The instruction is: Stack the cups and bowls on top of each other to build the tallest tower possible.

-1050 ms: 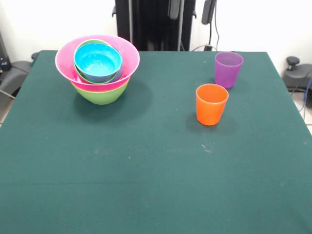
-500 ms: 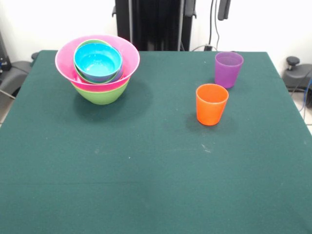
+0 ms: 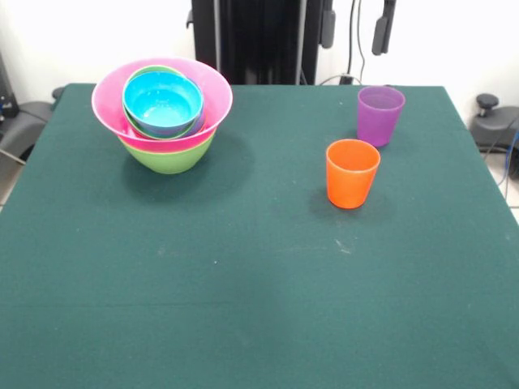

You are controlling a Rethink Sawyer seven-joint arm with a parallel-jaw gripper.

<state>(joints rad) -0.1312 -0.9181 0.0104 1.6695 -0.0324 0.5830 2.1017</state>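
— Green cloth covers the whole table (image 3: 243, 308), with a white wall behind it. What stands on it?

— On the left, toward the far edge, the tower (image 3: 162, 113): a lime green bowl (image 3: 170, 158) at the base, a much wider pink bowl (image 3: 109, 101) nested in it, and smaller ones inside that, a cyan bowl (image 3: 162, 101) uppermost. Every bowl sits mouth up, so the pile's axis runs straight up from the cloth.

— And the cups?

— Both on the right. The purple cup (image 3: 380, 115) stands near the far edge; the orange cup (image 3: 352, 173) stands just in front of it and a little to the left, apart from it. Both are upright, mouths open to the ceiling, long axes vertical, narrowing slightly toward the base.

— Anything between the cups and the tower?

— Only bare cloth. They stand well apart from the pile.

— Where is the gripper (image 3: 355, 26)?

— At the top edge, high above the table's far side, roughly over the purple cup. Two dark fingers (image 3: 383, 28) hang down with a clear gap between them, so it is spread wide and holds nothing.

— What else shows?

— Some dark equipment (image 3: 491, 121) beside the table's right edge.
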